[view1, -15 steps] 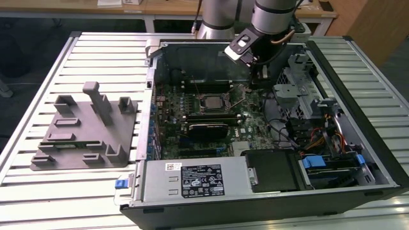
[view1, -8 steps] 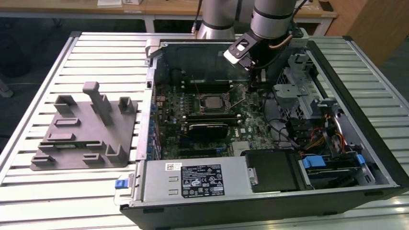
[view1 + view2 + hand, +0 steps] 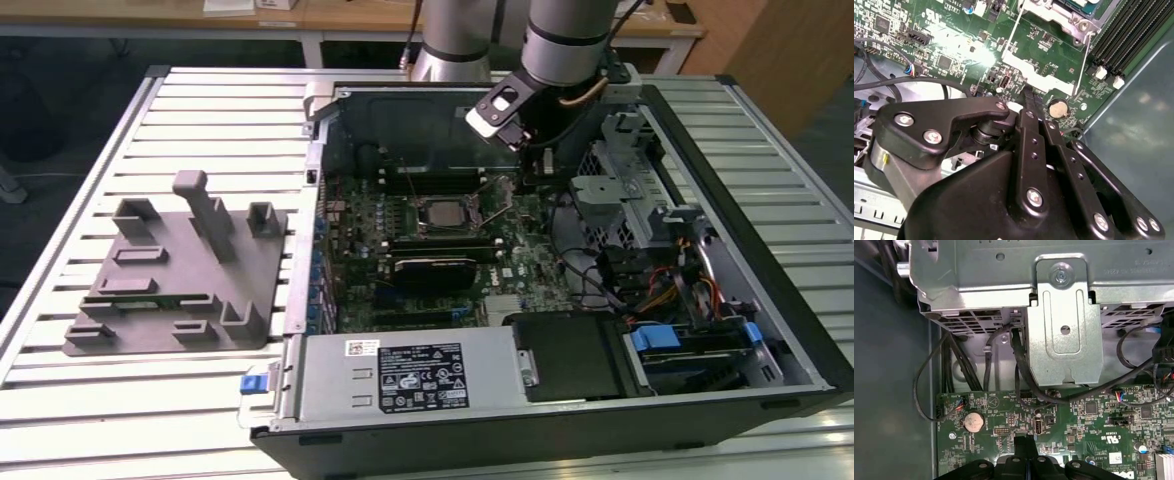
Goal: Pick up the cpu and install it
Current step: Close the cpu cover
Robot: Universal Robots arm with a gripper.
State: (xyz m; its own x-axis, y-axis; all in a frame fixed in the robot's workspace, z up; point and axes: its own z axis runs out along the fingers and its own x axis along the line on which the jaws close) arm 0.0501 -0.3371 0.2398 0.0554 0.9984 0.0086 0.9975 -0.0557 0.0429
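Cpu [image 3: 438, 212] sits in socket [image 3: 1054, 15] | step: looks placed, latching judged pending | gripper [image 3: 1026, 444] closed on nothing, tips near socket edge | next: needs gentle, precise contact

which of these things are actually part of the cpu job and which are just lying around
In the job:
cpu, looks seated in the socket
hand, shut, low over the motherboard beside the socket

Just lying about:
grey fixture tray, on the table
power supply
coin cell
black cables
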